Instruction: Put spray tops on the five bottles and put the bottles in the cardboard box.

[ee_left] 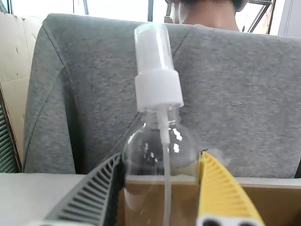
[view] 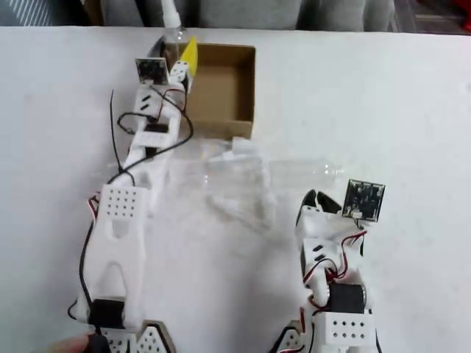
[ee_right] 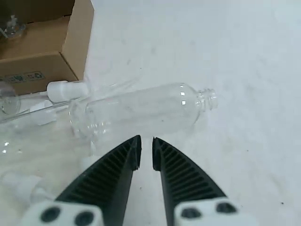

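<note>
My left gripper is shut on a clear bottle that carries a white spray top. It holds the bottle upright at the far left corner of the open cardboard box, between the grey and yellow fingers. A clear bottle without a top lies on its side on the table, just in front of my right gripper. That gripper's black fingers stand almost together with nothing between them. A loose white spray top lies beside this bottle, near the box wall.
Several more clear bottles and spray parts lie heaped on the white table between the arms, in front of the box. The right arm's base sits at the near edge. Bare table spreads to the right of the box.
</note>
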